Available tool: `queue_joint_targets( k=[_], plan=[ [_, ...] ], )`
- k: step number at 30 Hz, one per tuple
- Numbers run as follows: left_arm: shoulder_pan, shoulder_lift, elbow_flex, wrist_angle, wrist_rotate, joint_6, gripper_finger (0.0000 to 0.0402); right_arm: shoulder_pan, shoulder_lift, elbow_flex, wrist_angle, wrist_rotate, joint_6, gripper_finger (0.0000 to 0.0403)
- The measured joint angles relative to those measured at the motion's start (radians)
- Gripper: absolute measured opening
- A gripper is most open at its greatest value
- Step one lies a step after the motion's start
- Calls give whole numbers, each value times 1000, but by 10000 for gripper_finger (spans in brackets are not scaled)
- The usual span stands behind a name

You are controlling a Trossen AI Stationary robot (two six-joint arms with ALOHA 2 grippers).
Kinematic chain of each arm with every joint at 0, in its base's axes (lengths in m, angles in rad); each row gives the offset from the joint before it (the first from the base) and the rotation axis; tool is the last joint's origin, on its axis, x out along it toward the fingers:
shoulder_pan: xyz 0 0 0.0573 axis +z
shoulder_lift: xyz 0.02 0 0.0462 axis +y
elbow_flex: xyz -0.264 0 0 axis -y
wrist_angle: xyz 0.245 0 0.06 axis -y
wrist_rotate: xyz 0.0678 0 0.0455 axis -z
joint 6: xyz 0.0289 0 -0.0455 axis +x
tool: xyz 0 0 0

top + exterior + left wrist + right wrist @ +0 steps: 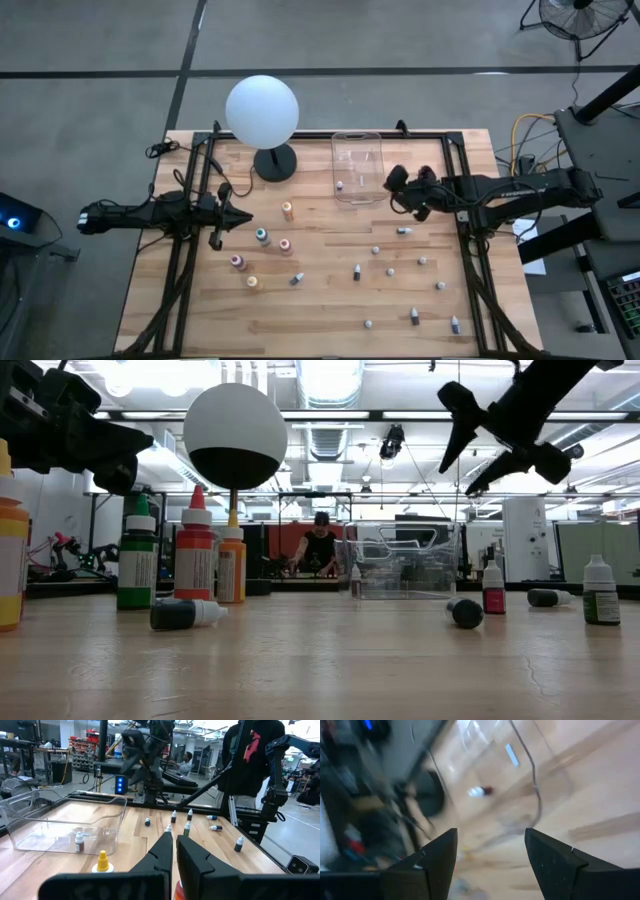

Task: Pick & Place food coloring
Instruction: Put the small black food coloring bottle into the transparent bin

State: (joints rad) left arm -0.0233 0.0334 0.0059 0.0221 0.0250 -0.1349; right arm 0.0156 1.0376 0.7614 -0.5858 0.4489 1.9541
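Food coloring bottles (405, 231) lie loose just below the right hand (408, 192), released and empty; a careless descent could scatter them.

The table (330, 290) is pale blond wood in plank stripes, framed by black rails. The globe lamp (262, 110) is plain white on a black stem and base — dark on its underside in the low view. The bin (358, 160) is clear and colourless. Both arms are black, as are the left gripper (238, 215) and right gripper (398, 182).

The larger bottles are an orange one (288, 210), a teal one (262, 236), two pink (285, 244) (237, 261) and a yellow (252, 282). The small bottles (357, 271) are dark with white caps — one in the low view wears a magenta label (494, 598).
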Motion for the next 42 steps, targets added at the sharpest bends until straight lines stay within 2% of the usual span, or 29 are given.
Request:
queue_joint_targets(
  k=[6,10,13,19,25,31,35,38,42],
  plan=[
    [0,0,0,0,0,0,0,-33,-22,7,-140,-218,-459,224],
    [0,0,0,0,0,0,0,-36,-52,7,-203,-320,-791,224],
    [0,0,0,0,0,0,0,-36,-73,7,-247,-361,-1026,224],
    [0,0,0,0,0,0,0,-36,-82,4,-375,-422,-1292,224],
    [0,0,0,0,0,0,0,-36,-86,-39,-425,-425,-1422,224],
    [0,0,0,0,0,0,0,-33,-87,-136,-393,-424,-1453,224],
    [0,0,0,0,0,0,0,-33,-87,-200,-303,-437,-1450,224],
    [0,0,0,0,0,0,0,-33,-87,-252,-216,-496,-1452,224],
    [0,0,0,0,0,0,0,-27,-87,-312,-138,-503,-1417,224]
  ],
)
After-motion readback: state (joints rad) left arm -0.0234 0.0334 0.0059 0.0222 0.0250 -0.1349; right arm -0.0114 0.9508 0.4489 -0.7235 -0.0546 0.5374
